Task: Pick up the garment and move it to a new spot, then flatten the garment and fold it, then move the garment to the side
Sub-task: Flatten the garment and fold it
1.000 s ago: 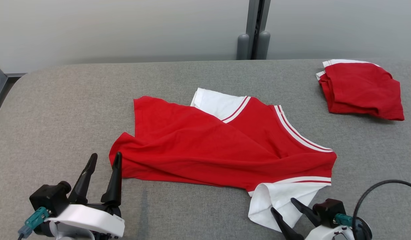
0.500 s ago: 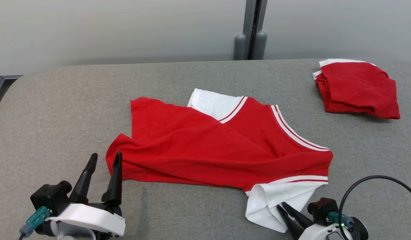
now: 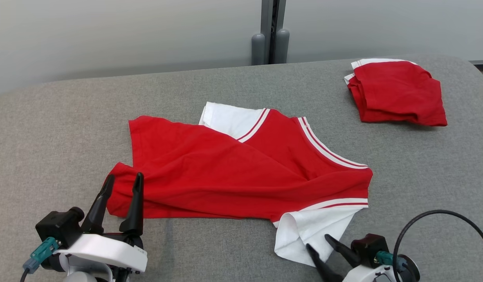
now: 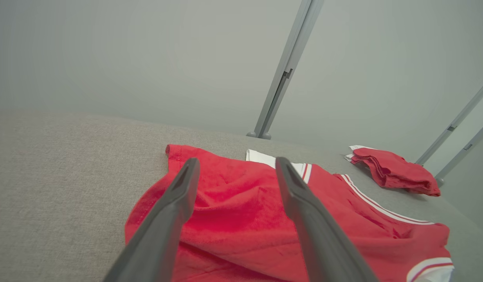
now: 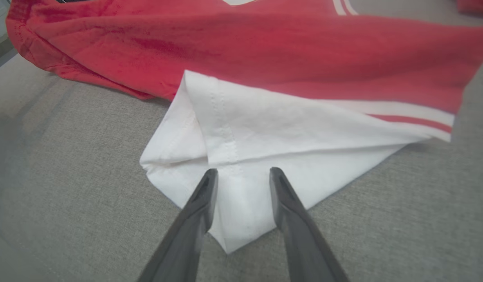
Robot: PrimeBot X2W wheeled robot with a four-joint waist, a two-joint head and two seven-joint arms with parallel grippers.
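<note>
Two claws: both are at the near edge of the tabletop [image 3: 49, 129], one at each end of the garment [image 3: 226, 168].
Left claw [image 3: 125, 178]: spread wide, nothing held; its fingers are poised over the red near-left corner.
Garment: laid crumpled across the middle of the tabletop, the red body doubled over itself, not yet flattened.
White sleeve [image 3: 304, 231]: bunched at the near-right end, its folded tip just at the right claw.
Right claw [image 3: 318, 242]: narrowed but parted, tips set on the sleeve; no cloth is seen clamped.
Folded garment [image 3: 398, 90]: set at the far right, well apart.
Step in hand: judged to be the pickup of the garment.
Advice: both sleeve layers should be taken deep between the fingers. The red corner should be gripped likewise, so that the lift is shared and the cloth is spread taut, not dragged.
</note>
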